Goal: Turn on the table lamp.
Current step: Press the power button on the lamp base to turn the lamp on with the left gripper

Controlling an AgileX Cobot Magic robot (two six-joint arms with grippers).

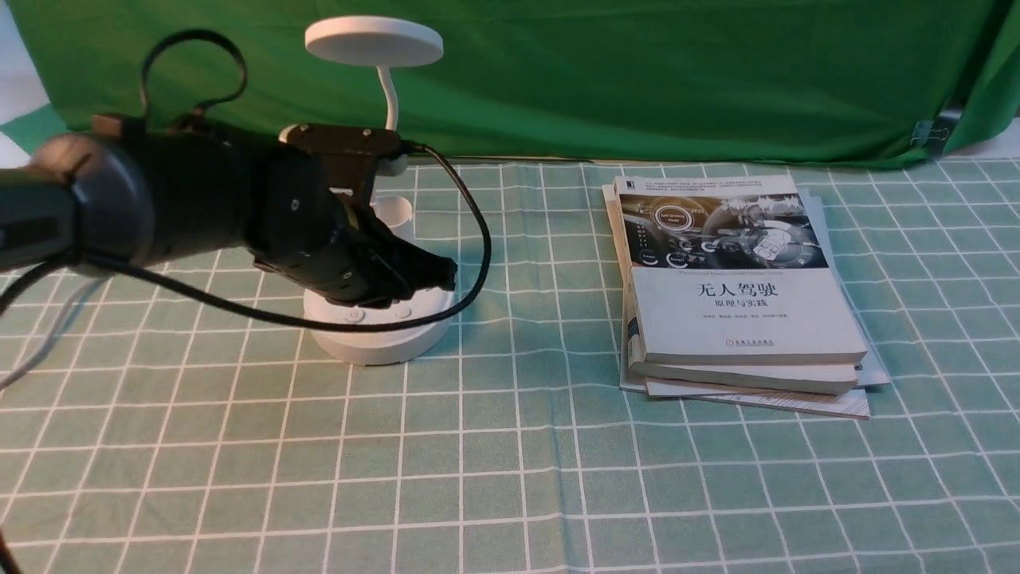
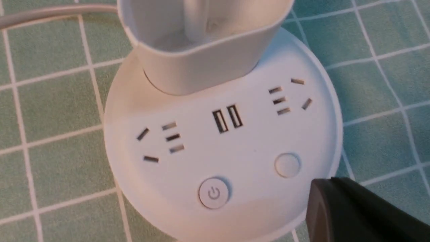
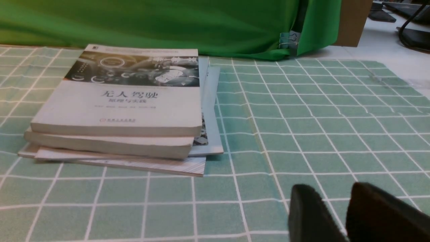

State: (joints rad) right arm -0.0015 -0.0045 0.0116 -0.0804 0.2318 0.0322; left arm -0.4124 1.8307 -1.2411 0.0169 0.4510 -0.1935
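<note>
Front view: the white table lamp [image 1: 374,339] stands unlit at 10 o'clock on the checked table [image 1: 558,478], a stack of books [image 1: 741,271] at 1 o'clock; the left pincer [image 1: 437,275] hangs low over the 3 o'clock edge of the lamp's round base, and it is pressed together on nothing. Left wrist view: 1 dark fingertip [image 2: 349,208] sits at the base's rim, just beside the plain round button [image 2: 287,164], with the power-symbol button [image 2: 214,193] farther along and untouched. Pressing well likely means sliding the tip toward 9 o'clock, centring it on the power symbol, then pushing straight down so the light base does not skid. Right wrist view: the right pincer [image 3: 336,195] idles low near the books, part open and empty.
</note>
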